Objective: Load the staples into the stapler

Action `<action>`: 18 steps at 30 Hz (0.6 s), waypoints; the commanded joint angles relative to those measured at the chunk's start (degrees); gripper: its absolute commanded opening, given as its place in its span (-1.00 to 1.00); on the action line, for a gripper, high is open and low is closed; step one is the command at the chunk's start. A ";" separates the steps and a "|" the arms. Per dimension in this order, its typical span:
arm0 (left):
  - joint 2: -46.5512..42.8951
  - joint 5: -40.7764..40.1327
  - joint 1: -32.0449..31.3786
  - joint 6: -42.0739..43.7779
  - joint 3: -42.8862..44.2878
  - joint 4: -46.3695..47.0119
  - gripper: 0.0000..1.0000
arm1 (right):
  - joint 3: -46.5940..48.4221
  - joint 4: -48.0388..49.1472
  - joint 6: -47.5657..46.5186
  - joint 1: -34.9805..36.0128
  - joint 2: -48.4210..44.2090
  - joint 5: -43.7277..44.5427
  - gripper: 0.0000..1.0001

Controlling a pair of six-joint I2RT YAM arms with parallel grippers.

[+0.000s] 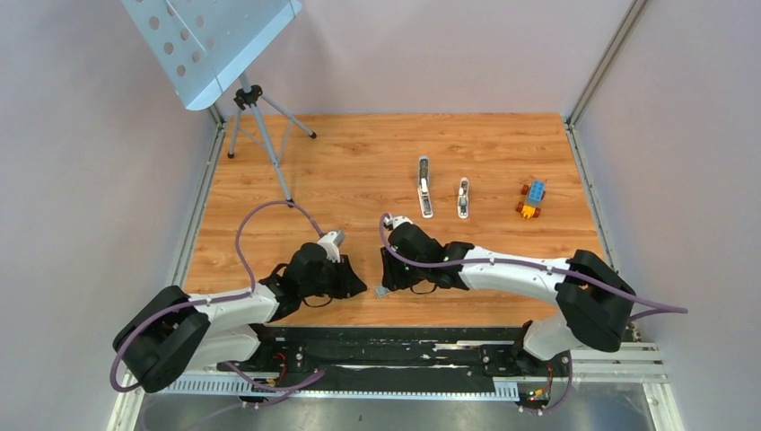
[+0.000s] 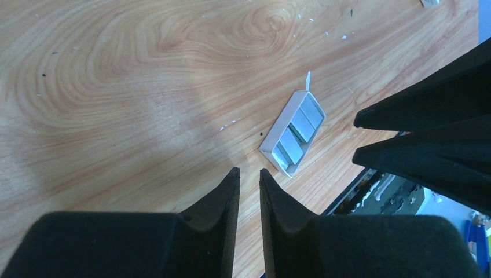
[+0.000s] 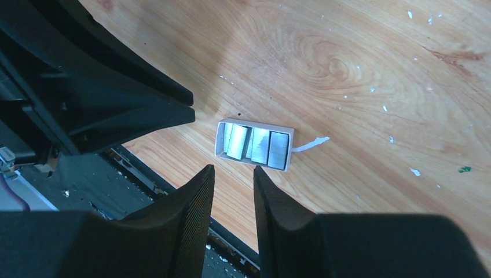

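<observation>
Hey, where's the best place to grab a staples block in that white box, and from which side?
Probably from straight above: the staples lie side by side in the open-topped white box, walls all round. Pinch the end block across its narrow width.

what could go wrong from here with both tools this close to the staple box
1. The left tool and right tool crowd the small white box from either side, so they could knock into each other.
2. The box lies close to the near edge of the table; a nudge could push it off.
3. The staples lie loose and askew inside; a clumsy pinch may scatter or break them.
</observation>
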 commanded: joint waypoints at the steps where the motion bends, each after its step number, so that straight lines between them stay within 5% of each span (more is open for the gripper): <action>1: -4.03 -3.80 0.29 1.99 0.19 -3.91 -0.56 | 2.63 -0.88 0.66 1.84 2.51 2.69 -0.33; 11: -21.25 -15.26 0.30 4.08 -0.69 -16.91 -0.47 | 6.02 -2.10 0.97 3.88 8.04 4.65 -0.38; 18: -25.17 -17.15 0.30 4.25 -1.56 -19.67 -0.45 | 8.31 -5.22 0.10 5.14 10.51 8.02 -0.41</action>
